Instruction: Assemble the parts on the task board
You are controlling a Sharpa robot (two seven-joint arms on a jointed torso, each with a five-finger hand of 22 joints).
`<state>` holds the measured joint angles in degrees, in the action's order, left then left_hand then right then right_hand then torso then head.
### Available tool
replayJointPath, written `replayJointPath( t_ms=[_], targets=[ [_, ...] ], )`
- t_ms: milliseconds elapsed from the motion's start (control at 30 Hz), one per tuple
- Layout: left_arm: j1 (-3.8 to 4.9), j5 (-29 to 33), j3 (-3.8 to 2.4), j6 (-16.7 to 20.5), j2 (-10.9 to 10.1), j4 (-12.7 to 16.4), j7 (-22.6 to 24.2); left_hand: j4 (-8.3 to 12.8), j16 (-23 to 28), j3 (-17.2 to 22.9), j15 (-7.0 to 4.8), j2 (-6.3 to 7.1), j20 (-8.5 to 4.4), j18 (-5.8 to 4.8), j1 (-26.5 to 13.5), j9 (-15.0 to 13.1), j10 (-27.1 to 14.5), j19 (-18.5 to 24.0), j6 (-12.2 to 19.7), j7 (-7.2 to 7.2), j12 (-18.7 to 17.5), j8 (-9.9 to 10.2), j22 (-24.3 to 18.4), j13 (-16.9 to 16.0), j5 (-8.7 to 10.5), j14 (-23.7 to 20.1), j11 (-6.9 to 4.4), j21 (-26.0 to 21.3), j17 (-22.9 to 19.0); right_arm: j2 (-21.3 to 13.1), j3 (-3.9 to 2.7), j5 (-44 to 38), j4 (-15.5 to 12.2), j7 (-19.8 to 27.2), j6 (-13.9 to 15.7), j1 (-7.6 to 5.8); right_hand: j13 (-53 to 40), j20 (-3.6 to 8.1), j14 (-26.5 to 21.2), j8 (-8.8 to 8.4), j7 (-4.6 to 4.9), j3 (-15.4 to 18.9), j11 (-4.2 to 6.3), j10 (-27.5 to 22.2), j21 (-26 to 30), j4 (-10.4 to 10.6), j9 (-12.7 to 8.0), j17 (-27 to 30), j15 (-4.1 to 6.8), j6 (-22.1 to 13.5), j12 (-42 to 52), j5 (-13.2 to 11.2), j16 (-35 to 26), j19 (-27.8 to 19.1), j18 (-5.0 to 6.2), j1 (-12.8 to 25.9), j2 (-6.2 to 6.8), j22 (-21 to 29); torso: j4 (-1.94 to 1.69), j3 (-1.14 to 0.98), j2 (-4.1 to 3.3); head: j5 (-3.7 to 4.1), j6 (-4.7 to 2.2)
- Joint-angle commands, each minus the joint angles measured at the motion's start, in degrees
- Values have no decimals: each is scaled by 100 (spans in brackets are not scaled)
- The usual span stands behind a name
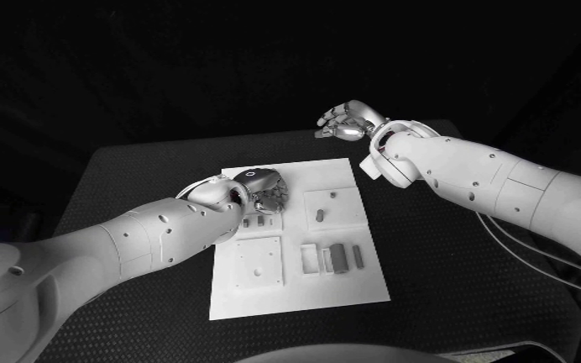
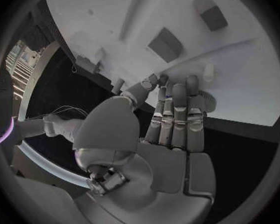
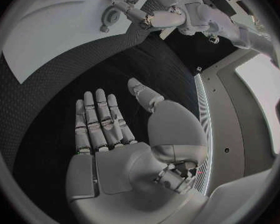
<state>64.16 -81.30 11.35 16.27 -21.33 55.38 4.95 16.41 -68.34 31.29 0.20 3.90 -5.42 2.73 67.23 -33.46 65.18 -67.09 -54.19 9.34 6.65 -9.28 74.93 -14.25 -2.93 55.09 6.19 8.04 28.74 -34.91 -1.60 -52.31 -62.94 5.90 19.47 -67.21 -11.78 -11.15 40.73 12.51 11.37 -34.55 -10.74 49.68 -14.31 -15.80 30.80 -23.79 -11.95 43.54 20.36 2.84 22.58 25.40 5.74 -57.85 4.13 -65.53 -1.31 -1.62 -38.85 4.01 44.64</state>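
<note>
The white task board (image 1: 353,283) lies mid-table. Grey parts lie on it: two small pieces (image 1: 321,212) right of centre, a few blocks (image 1: 337,257) lower down, two small pegs (image 1: 252,222) under my left hand. My left hand (image 1: 257,191) hovers low over the board's far-left section. In the left wrist view its fingers (image 2: 175,115) stretch out side by side, tips at the board (image 2: 239,84) beside a small peg (image 2: 209,72), with nothing seen in them. My right hand (image 1: 348,122) is raised beyond the board's far right corner, palm (image 3: 115,154) bare, fingers spread.
Two dark blocks (image 2: 165,44) (image 2: 210,11) stand on the board ahead of the left fingers. A square plate section (image 1: 258,262) with a hole sits at the board's near left. Black table (image 1: 460,279) surrounds the board.
</note>
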Motion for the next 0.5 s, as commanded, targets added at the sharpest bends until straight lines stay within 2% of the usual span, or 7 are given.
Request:
replayJointPath(
  t_ms=[33,167,367,500],
  targets=[
    [-63,-176,43,-380,-13,-50,-261,16,-43,-18,-27,3,-24,84,53,9,57,-39,-49,-5,17,-27,150,-8,-20,29,1,35,9,-1,-1,3,-6,44,-42,1,8,-11,52,20,149,40,-5,26,30,-3,-10,10,4,-33,-34,3,-20,48,15,-28,4,-6,-7,3,0,10,4],
    [-63,-176,43,-293,-7,-87,-328,15,-54,-19,-12,8,-23,76,62,30,-12,-15,-42,-3,-29,-30,146,-10,-20,2,20,51,13,-6,-1,3,-10,43,-48,1,14,-12,54,22,149,42,-5,29,33,-1,-12,12,5,-32,-35,3,-21,48,16,-26,5,-6,-11,4,0,14,7],
    [-63,-176,43,-373,1,-117,-440,9,-56,-2,42,-23,17,91,56,79,-170,35,12,22,-139,-19,138,1,-23,-42,79,70,5,5,-1,3,-2,50,-74,1,27,-14,57,24,149,48,-4,34,38,3,-15,17,6,-31,-37,3,-24,51,18,-18,7,-8,-2,5,1,-7,12],
    [-63,-181,43,-397,5,-125,-463,9,-59,-1,45,-26,21,96,55,85,-171,35,20,26,-142,-17,139,-1,-23,-42,81,74,4,5,-1,3,1,50,-76,1,35,-15,59,26,149,51,-4,37,42,6,-17,20,6,-31,-38,3,-26,52,19,-14,9,-9,-6,6,-1,5,14]
  ],
)
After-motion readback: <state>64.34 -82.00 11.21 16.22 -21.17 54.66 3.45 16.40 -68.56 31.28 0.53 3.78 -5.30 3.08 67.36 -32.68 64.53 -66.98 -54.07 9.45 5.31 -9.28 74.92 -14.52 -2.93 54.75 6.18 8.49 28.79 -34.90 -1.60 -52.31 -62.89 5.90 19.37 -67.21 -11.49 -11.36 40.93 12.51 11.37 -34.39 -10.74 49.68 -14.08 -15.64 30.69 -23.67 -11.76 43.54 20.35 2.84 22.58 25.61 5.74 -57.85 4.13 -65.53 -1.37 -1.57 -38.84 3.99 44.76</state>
